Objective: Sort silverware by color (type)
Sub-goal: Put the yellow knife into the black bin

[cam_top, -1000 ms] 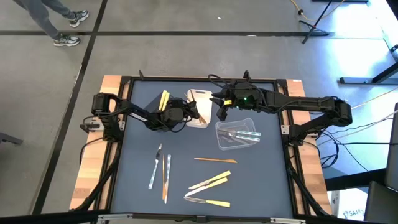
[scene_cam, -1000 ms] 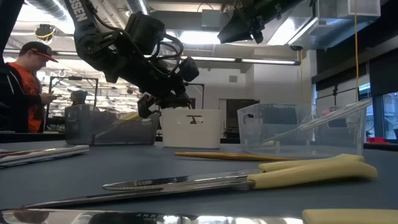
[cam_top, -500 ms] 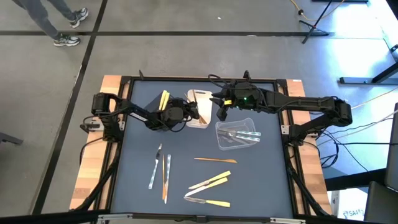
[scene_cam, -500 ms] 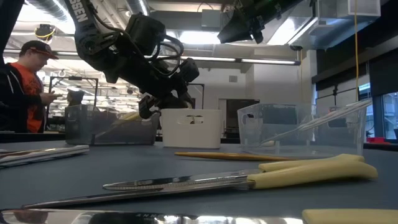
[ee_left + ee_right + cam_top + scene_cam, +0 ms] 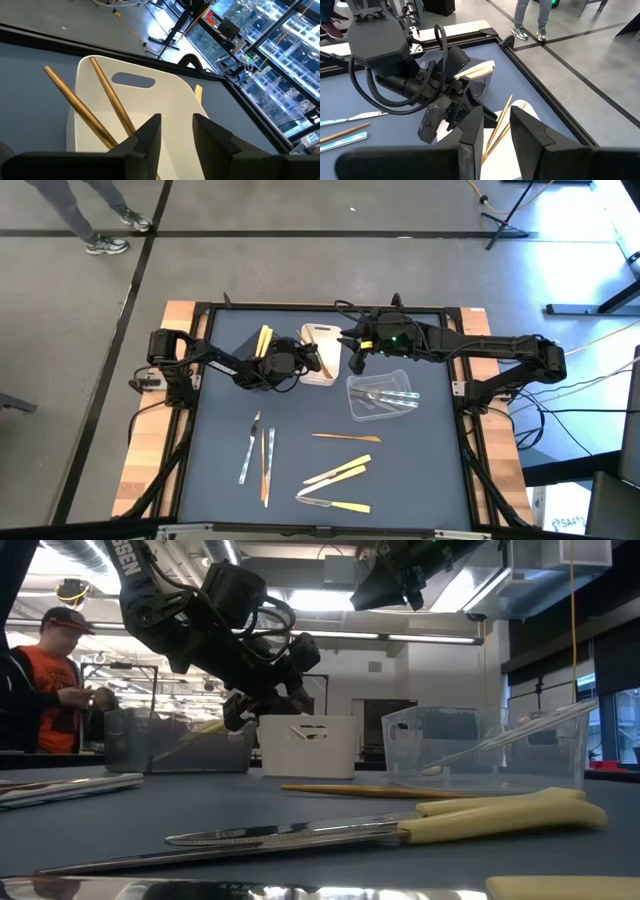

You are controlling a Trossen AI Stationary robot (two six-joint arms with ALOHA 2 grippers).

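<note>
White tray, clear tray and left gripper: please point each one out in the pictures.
white tray [image 5: 165, 102]: left wrist view, bare inner wall below the handle slot.
clear tray [image 5: 352, 392]: high view, its left rim.
left gripper [image 5: 176, 131]: left wrist view, the gap between its fingers.

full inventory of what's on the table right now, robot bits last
white tray: 1, white, far middle of the table, holds two orange-brown utensils
clear tray: 1, clear, right of centre, holds silver-grey utensils
dark tray: 1, far left, holds pale yellow utensils
loose utensils, left: 3, silver-grey and orange-brown, near left of the mat
orange-brown utensil: 1, centre
yellow-handled utensils: about 3, near centre
person: 1, orange top, beyond the table
left tool: open, over the white tray
right tool: open, empty, above the white tray's far side
</note>
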